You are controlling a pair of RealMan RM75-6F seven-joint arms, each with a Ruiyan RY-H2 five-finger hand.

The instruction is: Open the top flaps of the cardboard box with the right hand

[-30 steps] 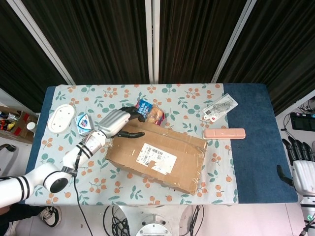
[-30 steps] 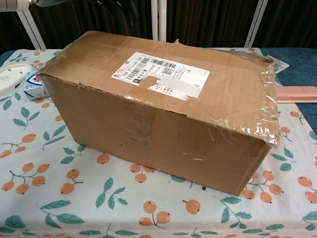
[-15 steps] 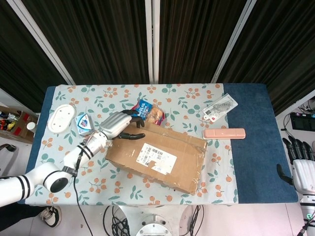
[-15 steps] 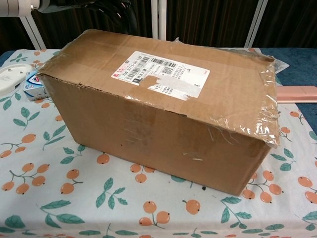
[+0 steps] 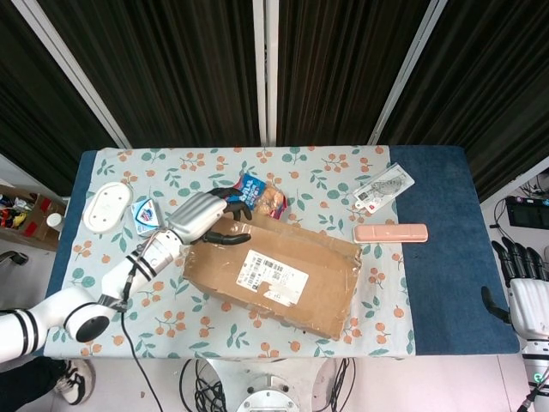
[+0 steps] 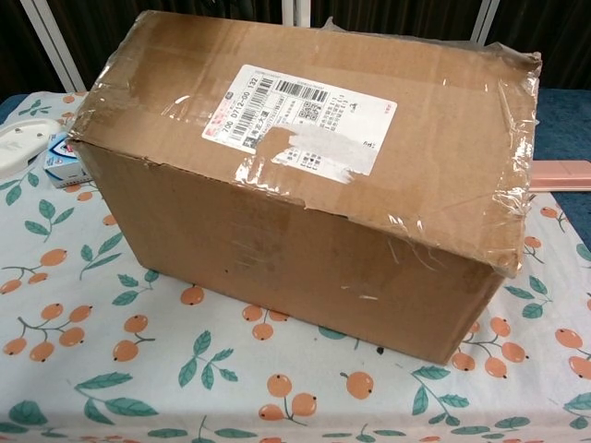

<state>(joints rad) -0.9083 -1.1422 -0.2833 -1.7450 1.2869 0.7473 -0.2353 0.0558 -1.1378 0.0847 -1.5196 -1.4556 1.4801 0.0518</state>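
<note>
A taped cardboard box (image 5: 274, 279) with a white shipping label (image 5: 273, 276) lies mid-table. In the chest view the box (image 6: 305, 185) fills the frame; its top panel is tilted up at the far edge, still hinged along the near edge. My left hand (image 5: 202, 219) is at the box's far left corner, thumb on top and fingers curled over the far edge, gripping that top flap. My right hand (image 5: 525, 296) hangs off the table's right edge, far from the box, fingers apart and holding nothing. Neither hand shows in the chest view.
A white dish (image 5: 106, 206) and a blue packet (image 5: 146, 215) lie left of the box. A snack bag (image 5: 262, 196) sits behind it. A pink case (image 5: 390, 233) and a flat printed packet (image 5: 383, 189) lie to its right.
The box's top panel has risen at its far edge and now tilts toward the chest camera. My left hand stays at the far left corner. The right hand has not moved.
</note>
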